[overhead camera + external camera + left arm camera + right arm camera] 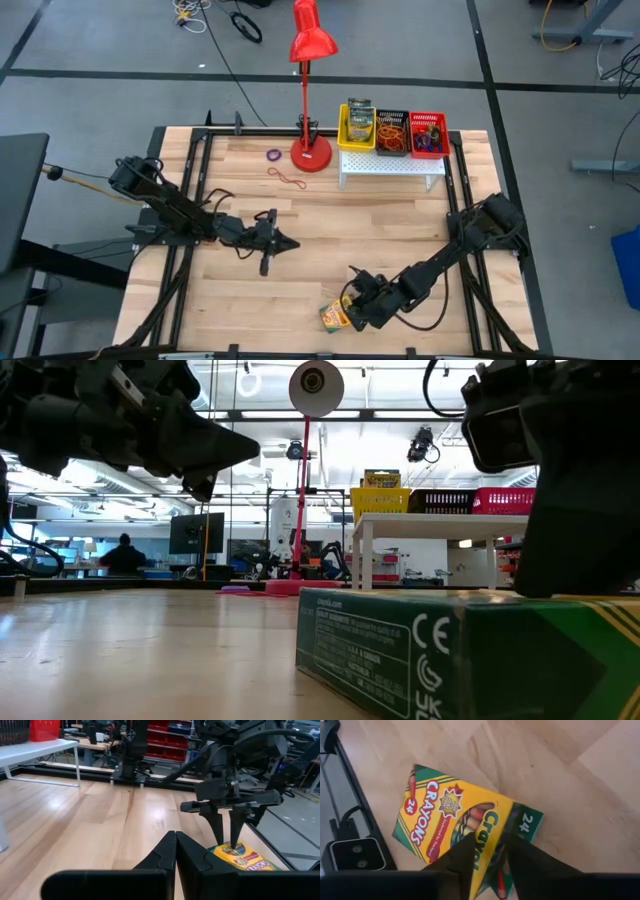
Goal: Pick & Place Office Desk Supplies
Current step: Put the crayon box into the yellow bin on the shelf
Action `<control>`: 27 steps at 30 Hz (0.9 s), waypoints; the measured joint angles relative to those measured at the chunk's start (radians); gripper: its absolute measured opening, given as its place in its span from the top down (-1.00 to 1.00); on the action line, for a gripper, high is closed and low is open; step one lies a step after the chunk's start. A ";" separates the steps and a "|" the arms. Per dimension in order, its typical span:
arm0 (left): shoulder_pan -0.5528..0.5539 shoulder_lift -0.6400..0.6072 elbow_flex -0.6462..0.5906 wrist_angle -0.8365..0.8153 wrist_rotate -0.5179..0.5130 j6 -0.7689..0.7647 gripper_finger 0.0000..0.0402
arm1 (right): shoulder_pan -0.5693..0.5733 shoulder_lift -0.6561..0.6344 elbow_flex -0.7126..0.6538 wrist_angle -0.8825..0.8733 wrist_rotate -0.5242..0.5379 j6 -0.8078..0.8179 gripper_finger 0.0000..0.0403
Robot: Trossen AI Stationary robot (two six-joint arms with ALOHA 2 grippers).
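A yellow-and-green crayon box [335, 317] lies flat on the table near the front edge; it also shows in the right wrist view [450, 815], the low view [450, 650] and the left wrist view [245, 860]. My right gripper [352, 300] points down over the box's end, fingers a little apart [492, 857]. My left gripper [288, 243] is shut and empty above mid-table [175, 851]. A purple rubber band [274, 155] and a red one [287, 178] lie on the table near the lamp. More crayon boxes [359, 122] stand in the yellow bin. My right gripper comes at the crayon box from above, pointing down, with both fingertips [219, 837] at the box's printed top face [485, 827] near one end. I cannot tell whether they touch it. The box lies flat on the table.
A tall red desk lamp [310, 60] stands at the far middle on its round base [312, 153]. Beside it a white perforated stand [392, 166] carries a yellow bin [343, 128], a black bin [391, 132] and a red bin [428, 133]. Black frame rails [180, 200] line the sides.
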 joint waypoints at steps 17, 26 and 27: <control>0.003 0.000 0.000 0.000 0.000 -0.089 0.93 | -0.003 -0.105 0.053 -0.284 0.047 -0.198 0.99; 0.002 0.000 0.075 -0.172 0.052 -0.265 0.84 | -0.010 -0.111 0.254 -0.672 0.327 -0.501 0.99; -0.007 0.000 0.087 -0.213 0.045 -0.285 0.80 | -0.011 -0.111 0.254 -0.672 0.359 -0.538 0.99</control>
